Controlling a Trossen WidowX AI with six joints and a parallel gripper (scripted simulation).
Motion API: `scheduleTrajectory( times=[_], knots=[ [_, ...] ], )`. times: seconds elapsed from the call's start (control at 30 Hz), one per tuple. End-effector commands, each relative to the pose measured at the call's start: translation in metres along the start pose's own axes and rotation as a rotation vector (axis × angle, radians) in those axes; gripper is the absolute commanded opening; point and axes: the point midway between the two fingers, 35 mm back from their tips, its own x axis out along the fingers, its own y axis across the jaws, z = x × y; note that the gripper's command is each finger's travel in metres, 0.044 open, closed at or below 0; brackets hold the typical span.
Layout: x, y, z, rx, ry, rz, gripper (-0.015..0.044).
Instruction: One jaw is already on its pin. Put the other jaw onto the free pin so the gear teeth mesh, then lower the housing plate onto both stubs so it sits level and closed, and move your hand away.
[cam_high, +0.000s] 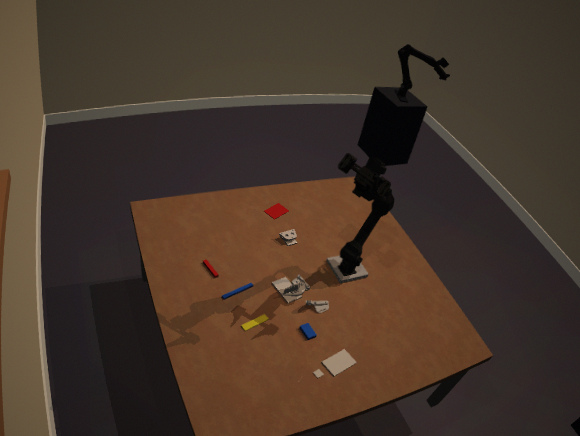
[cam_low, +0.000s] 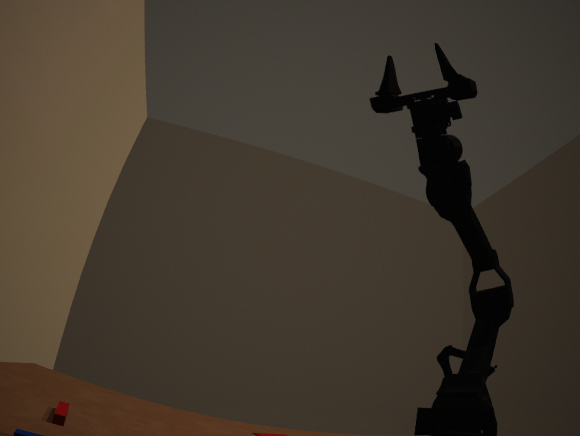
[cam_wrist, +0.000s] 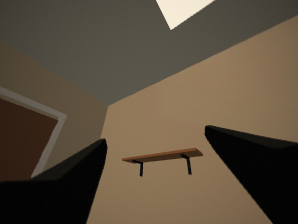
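Note:
In the top view, a white base lies near the table's middle, with a grey-white jaw part on it. Its pins and teeth are too small to make out. A loose whitish jaw lies on the table just beside the base, toward the front right. A small white plate-like piece with dark holes, which looks like the housing plate, rests farther back. My gripper is open and empty, raised high above the table, fingers pointing upward and away from all parts.
On the table are a red square, a red bar, a blue bar, a yellow bar, a blue block, a white rectangle and a small white square. A dark box shows behind the arm.

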Motion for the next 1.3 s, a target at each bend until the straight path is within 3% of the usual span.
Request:
scheduleTrajectory(
  times=[0.0, 1.27],
  knots=[
    [0.003, -0.002, -0.016, -0.034, 0.047, -0.007, 0.0440],
    [-0.005, -0.003, -0.174, -0.414, 0.551, 0.107, 0.0440]
  ],
)
